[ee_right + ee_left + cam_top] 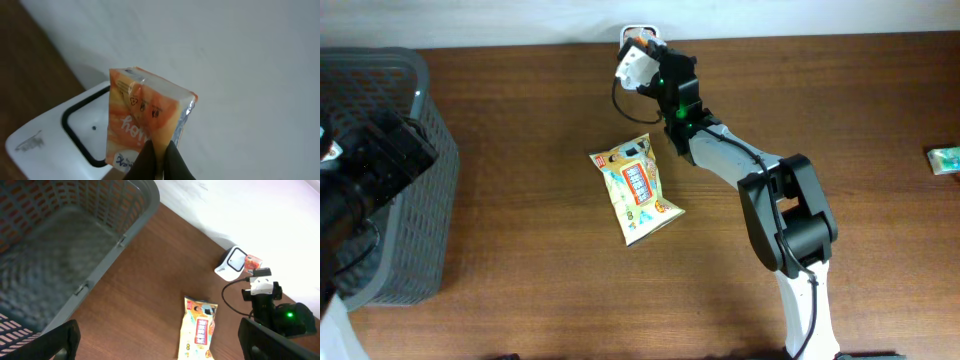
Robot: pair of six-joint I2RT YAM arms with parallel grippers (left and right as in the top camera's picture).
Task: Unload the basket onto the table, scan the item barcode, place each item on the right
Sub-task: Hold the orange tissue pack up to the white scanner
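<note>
At far left: grey basket [432, 225]; snack packet [638, 188] lies outside it.

Basket [120, 242]: grey mesh, upper left.
Snack bag [199, 328]: yellow, lying flat, bottom centre.
Scanner [231, 263]: white, by the wall.
Orange packet [253, 261]: just beside the scanner (at the tip of the right arm [280, 317]).
Left gripper [157, 332]: fingers [62, 342] wide apart, lower corners.

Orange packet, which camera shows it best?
Right wrist: the orange packet is large and centred, with the right gripper pinching its lower edge in front of the scanner. Left wrist shows it small beside the scanner; overhead shows only an orange sliver.
</note>
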